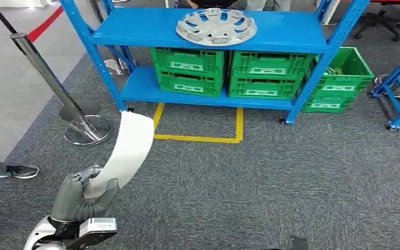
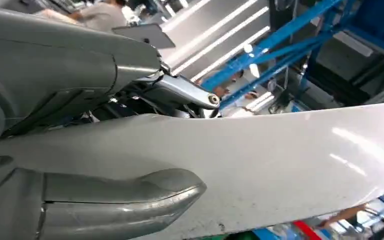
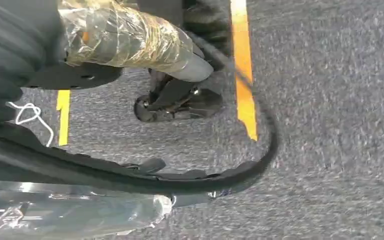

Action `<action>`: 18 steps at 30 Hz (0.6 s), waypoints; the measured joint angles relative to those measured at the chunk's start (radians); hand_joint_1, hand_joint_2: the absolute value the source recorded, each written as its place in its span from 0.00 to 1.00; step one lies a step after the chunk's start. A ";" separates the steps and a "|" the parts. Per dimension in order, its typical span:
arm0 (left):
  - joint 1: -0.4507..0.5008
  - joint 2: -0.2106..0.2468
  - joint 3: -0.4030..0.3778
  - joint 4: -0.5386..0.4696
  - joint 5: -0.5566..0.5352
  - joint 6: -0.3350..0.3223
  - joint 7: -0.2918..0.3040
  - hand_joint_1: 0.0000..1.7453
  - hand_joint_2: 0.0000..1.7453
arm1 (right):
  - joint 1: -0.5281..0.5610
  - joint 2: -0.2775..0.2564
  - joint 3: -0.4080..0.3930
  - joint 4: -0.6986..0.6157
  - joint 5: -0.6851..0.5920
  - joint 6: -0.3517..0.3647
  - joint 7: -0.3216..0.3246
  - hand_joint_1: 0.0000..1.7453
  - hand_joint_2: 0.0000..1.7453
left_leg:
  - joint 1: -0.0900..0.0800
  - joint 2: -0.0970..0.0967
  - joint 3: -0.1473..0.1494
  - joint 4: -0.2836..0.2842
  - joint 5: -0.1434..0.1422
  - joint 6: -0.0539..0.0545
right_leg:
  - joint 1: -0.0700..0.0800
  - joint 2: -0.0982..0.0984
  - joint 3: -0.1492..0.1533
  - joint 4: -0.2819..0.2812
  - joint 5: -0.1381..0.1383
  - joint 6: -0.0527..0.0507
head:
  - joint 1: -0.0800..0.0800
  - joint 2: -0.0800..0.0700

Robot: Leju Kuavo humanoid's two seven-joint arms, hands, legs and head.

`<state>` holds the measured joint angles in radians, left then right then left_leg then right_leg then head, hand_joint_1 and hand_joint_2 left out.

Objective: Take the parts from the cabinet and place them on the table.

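My left hand (image 1: 83,195) holds the curved white panel (image 1: 127,148), my right hand's state I cannot tell; next I must carry it to the tabletop.

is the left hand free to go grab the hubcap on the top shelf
Probably not: the left hand already grips a white panel, and the hubcap lies well ahead on the shelf, across open carpet.
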<state>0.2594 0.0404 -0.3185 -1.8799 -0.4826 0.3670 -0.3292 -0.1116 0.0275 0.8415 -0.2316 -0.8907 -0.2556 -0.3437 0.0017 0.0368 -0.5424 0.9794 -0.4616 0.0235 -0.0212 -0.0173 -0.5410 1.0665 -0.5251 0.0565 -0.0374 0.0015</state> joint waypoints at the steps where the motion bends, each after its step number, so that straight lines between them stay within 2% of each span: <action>1: -0.003 -0.003 0.000 0.002 0.000 -0.001 0.000 1.00 1.00 | -0.005 0.003 -0.002 -0.002 0.001 0.000 0.001 0.00 1.00 | -0.003 0.003 -0.007 0.011 -0.003 -0.008 | 0.002 -0.023 0.026 -0.052 -0.015 0.005 | 0.000 0.000; 2: -0.005 -0.003 0.001 0.003 0.001 -0.003 0.000 1.00 1.00 | -0.010 0.011 -0.002 -0.005 0.002 0.000 0.003 0.00 1.00 | -0.009 0.005 -0.016 0.028 -0.006 -0.014 | 0.004 -0.015 0.023 -0.060 -0.011 -0.011 | 0.005 0.000; 3: -0.006 -0.003 0.000 0.004 0.002 -0.010 0.000 1.00 1.00 | -0.011 0.010 -0.004 -0.005 0.002 0.000 0.003 0.00 1.00 | -0.011 0.009 -0.019 0.028 -0.003 -0.018 | 0.004 -0.010 0.021 -0.054 -0.009 -0.021 | -0.002 0.000; 5: -0.008 -0.004 0.000 0.008 0.003 -0.019 0.000 1.00 1.00 | -0.008 0.012 -0.010 -0.005 0.006 0.000 0.005 0.00 1.00 | -0.008 0.016 -0.020 0.028 0.003 -0.027 | 0.007 -0.003 0.016 -0.049 -0.003 -0.031 | 0.000 0.000; 6: -0.010 -0.005 0.000 0.009 0.003 -0.020 0.000 1.00 1.00 | -0.007 0.015 -0.011 -0.005 0.008 0.000 0.006 0.00 1.00 | -0.006 0.017 -0.023 0.033 -0.002 -0.030 | 0.002 0.001 0.014 -0.052 0.004 -0.043 | 0.000 0.000; 7: -0.011 -0.005 0.000 0.010 0.003 -0.022 0.000 1.00 1.00 | -0.009 0.016 -0.011 -0.006 0.008 0.000 0.006 0.00 1.00 | -0.004 -0.002 -0.031 0.051 -0.027 -0.038 | 0.002 0.005 0.010 -0.052 0.009 -0.050 | -0.002 0.000; 8: -0.013 -0.005 -0.001 0.011 0.005 -0.025 0.000 1.00 1.00 | -0.011 0.017 -0.013 -0.007 0.009 0.000 0.006 0.00 1.00 | -0.001 -0.016 -0.051 0.104 -0.070 -0.044 | 0.002 0.010 0.005 -0.052 0.012 -0.056 | -0.006 0.000; 10: -0.015 -0.005 -0.001 0.014 0.008 -0.029 0.000 1.00 1.00 | -0.011 0.018 -0.016 -0.008 0.011 0.000 0.006 0.00 1.00 | 0.001 -0.025 -0.115 0.269 -0.154 -0.050 | 0.003 0.019 -0.007 -0.051 0.019 -0.063 | -0.006 0.000; 11: -0.015 -0.005 -0.001 0.017 0.009 -0.030 0.000 1.00 1.00 | -0.010 0.018 -0.018 -0.008 0.011 0.000 0.006 0.00 1.00 | 0.001 -0.025 -0.139 0.332 -0.176 -0.050 | 0.004 0.024 -0.011 -0.051 0.022 -0.063 | -0.006 0.000; 12: -0.015 -0.005 -0.001 0.020 0.009 -0.030 0.000 1.00 1.00 | -0.009 0.018 -0.018 -0.008 0.011 0.000 0.006 0.00 1.00 | 0.001 -0.026 -0.140 0.343 -0.170 -0.048 | 0.005 0.031 -0.014 -0.051 0.025 -0.062 | -0.006 0.000; 13: -0.015 -0.005 -0.001 0.021 0.009 -0.031 0.000 1.00 1.00 | -0.009 0.019 -0.018 -0.008 0.011 0.000 0.006 0.00 1.00 | 0.001 -0.027 -0.119 0.309 -0.140 -0.044 | 0.006 0.037 -0.016 -0.051 0.027 -0.062 | -0.007 0.000; 15: -0.016 -0.005 -0.001 0.021 0.009 -0.031 0.000 1.00 1.00 | -0.011 0.020 -0.019 -0.009 0.011 0.000 0.006 0.00 1.00 | 0.000 -0.039 -0.036 0.149 -0.053 -0.029 | 0.008 0.053 -0.015 -0.051 0.031 -0.060 | -0.007 0.000; 16: -0.018 -0.005 -0.001 0.021 0.009 -0.031 0.000 1.00 1.00 | -0.012 0.022 -0.019 -0.010 0.011 0.000 0.006 0.00 1.00 | -0.002 -0.070 0.005 0.065 -0.020 -0.016 | 0.006 0.059 -0.016 -0.052 0.033 -0.058 | -0.006 0.000; 17: -0.020 -0.005 -0.002 0.021 0.009 -0.031 0.000 1.00 1.00 | -0.014 0.026 -0.020 -0.010 0.012 0.000 0.006 0.00 1.00 | -0.001 -0.096 0.015 0.046 -0.029 -0.006 | 0.010 0.064 -0.023 -0.049 0.037 -0.053 | -0.003 0.000; 18: -0.020 -0.005 -0.001 0.021 0.009 -0.031 0.000 1.00 1.00 | -0.015 0.026 -0.021 -0.010 0.011 -0.001 0.006 0.00 1.00 | -0.004 -0.088 0.010 0.039 -0.024 -0.006 | 0.005 0.071 -0.032 -0.048 0.042 -0.046 | -0.008 0.000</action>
<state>0.2394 0.0355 -0.3197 -1.8593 -0.4738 0.3361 -0.3288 -0.1267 0.0538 0.8209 -0.2415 -0.8793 -0.2564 -0.3380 -0.0024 -0.0509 -0.5320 1.0183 -0.4853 0.0172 -0.0158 0.0539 -0.5727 1.0182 -0.4834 0.0108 -0.0454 0.0015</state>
